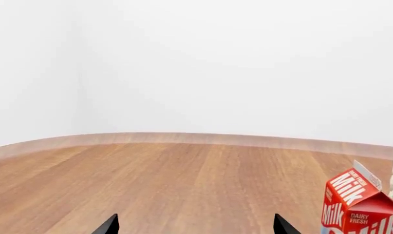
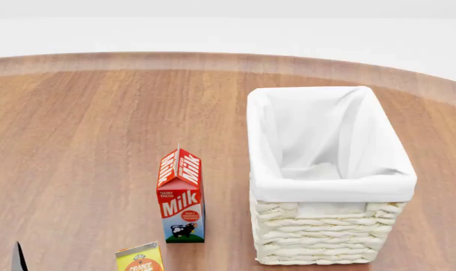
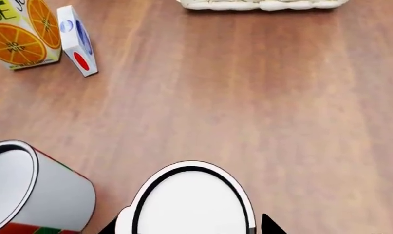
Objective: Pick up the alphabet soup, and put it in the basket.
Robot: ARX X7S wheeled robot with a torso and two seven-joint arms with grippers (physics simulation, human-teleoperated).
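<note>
In the right wrist view a can with a silver-white top, the alphabet soup (image 3: pixel 191 202), stands between the jaws of my right gripper (image 3: pixel 190 226). Its label is hidden. The dark fingertips (image 3: pixel 271 225) sit on either side of the can, spread wide and open around it. The cream wicker basket (image 2: pixel 333 183) with white lining stands at the head view's right, empty inside. Its base also shows in the right wrist view (image 3: pixel 261 4). My left gripper (image 1: pixel 196 226) is open and empty over bare wood. One of its fingertips (image 2: pixel 18 257) shows low left in the head view.
A red-and-green-labelled can (image 3: pixel 27 187) stands close beside the soup. An orange juice carton (image 3: pixel 24 31) and a small white box (image 3: pixel 76 39) lie farther off. A milk carton (image 2: pixel 181 197) stands left of the basket, with the juice carton (image 2: pixel 139 258) in front of it.
</note>
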